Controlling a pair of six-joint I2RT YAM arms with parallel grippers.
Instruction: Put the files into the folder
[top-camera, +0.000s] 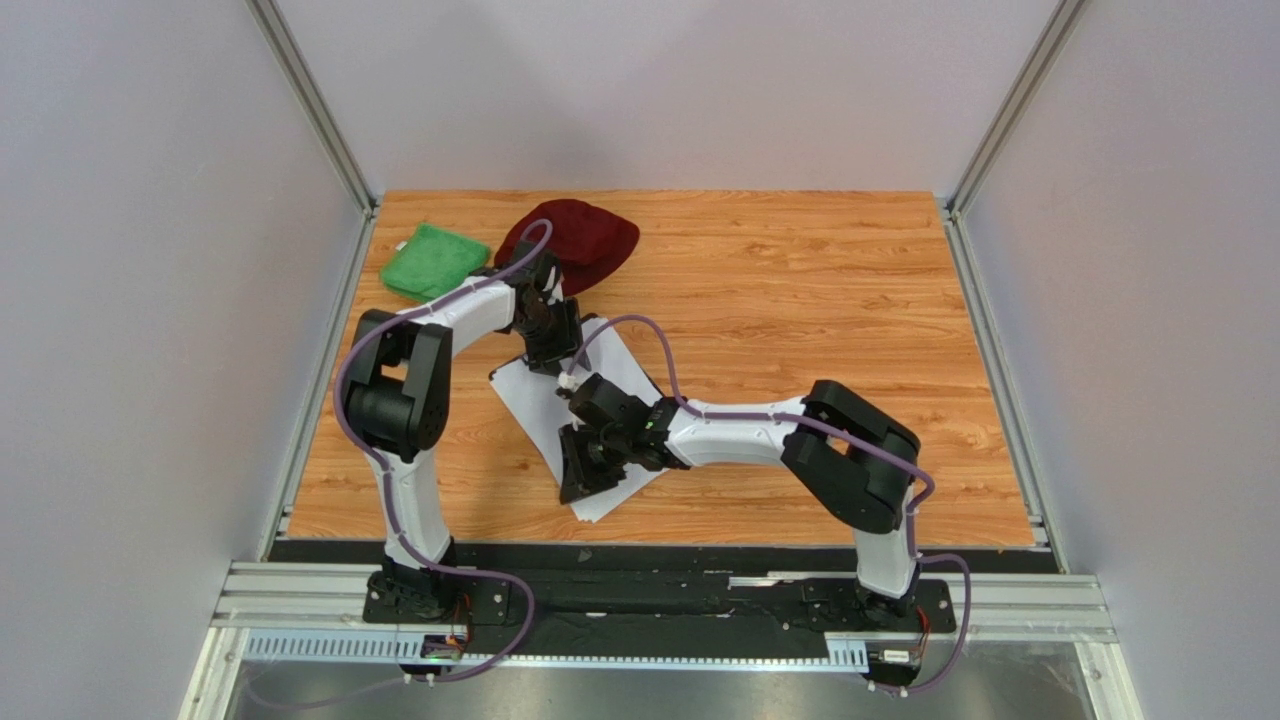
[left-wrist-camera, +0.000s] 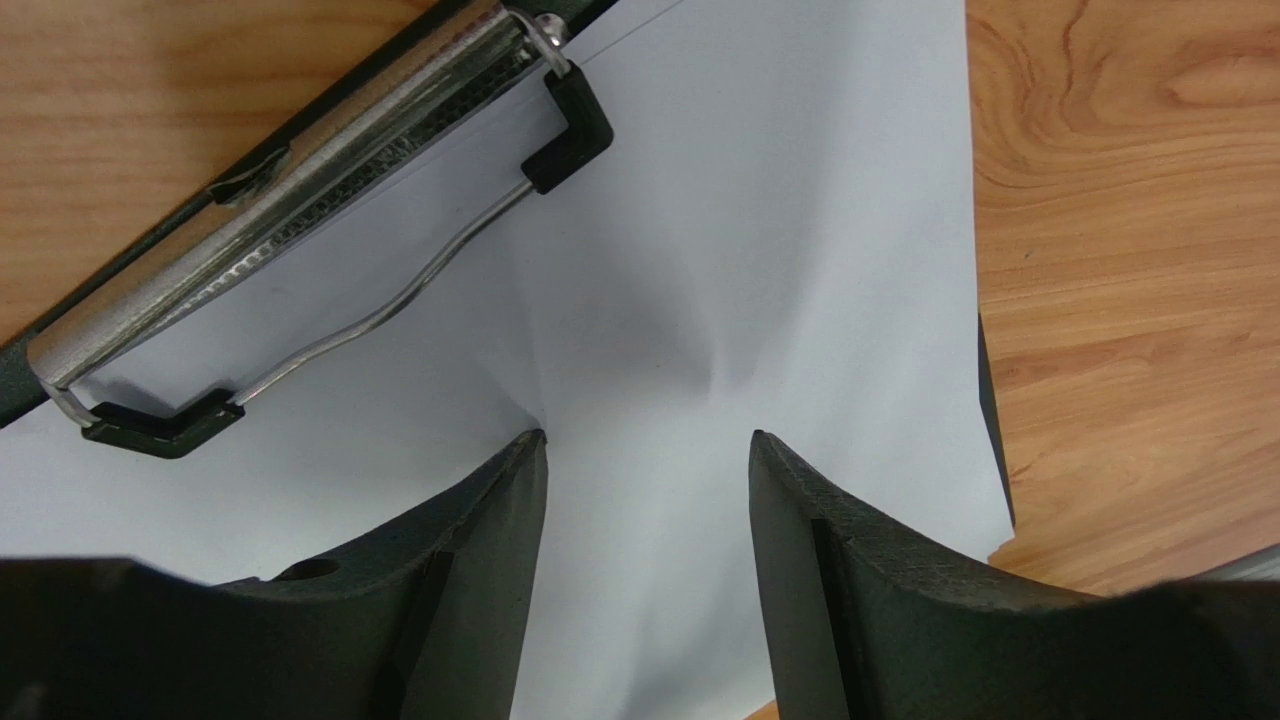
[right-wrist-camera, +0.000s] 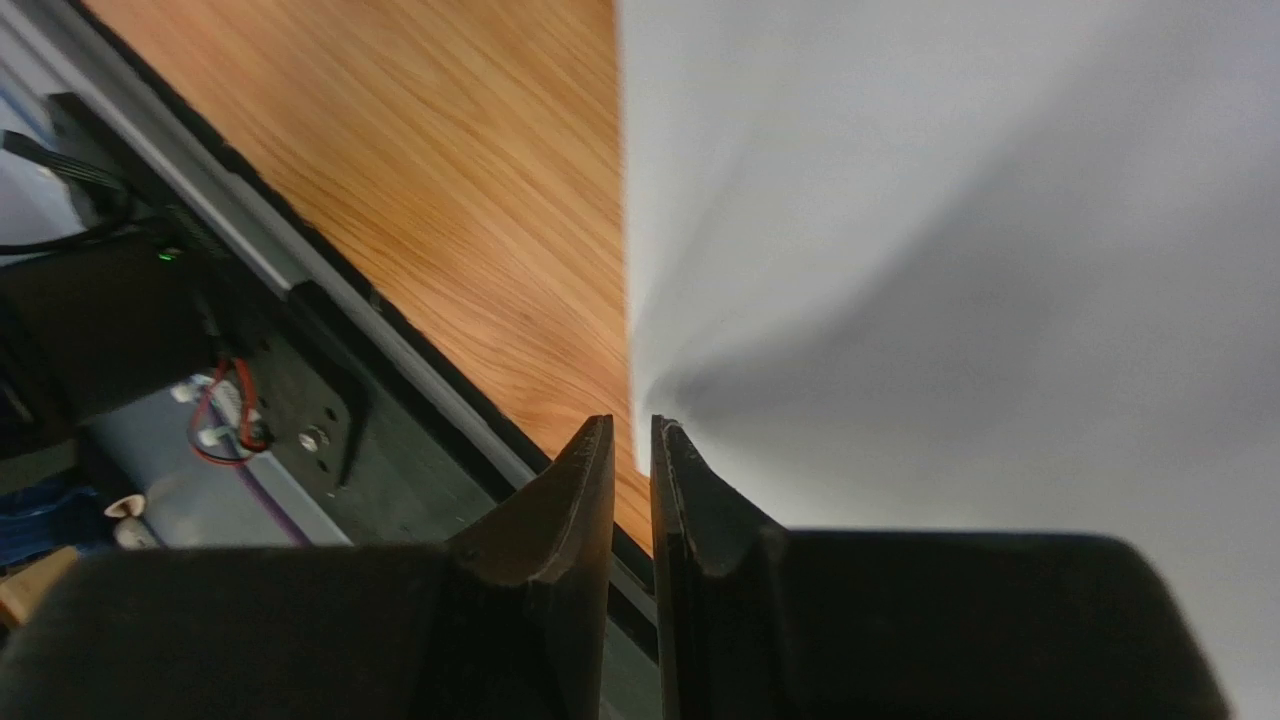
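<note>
The near corner of the files (top-camera: 519, 402), white sheets, lies close to the worktop (top-camera: 812, 300) front edge. The right claw (right-wrist-camera: 631, 428) is there, slightly open at a sheet's side edge, and the paper puckers at its tips. The sheets' long axis runs diagonally, near-right to far-left. They rest on the folder (left-wrist-camera: 987, 405), which shows only as a thin black sliver past their edge. Broad bare wood lies to the right. At the far end the left claw (left-wrist-camera: 646, 443) hangs spread over the paper, gripping nothing. Just beyond it the clip (left-wrist-camera: 286, 180) holds the paper's end. Farther back are a red cap (top-camera: 586, 240) and a green cloth (top-camera: 433, 260), apart from the sheets.
</note>
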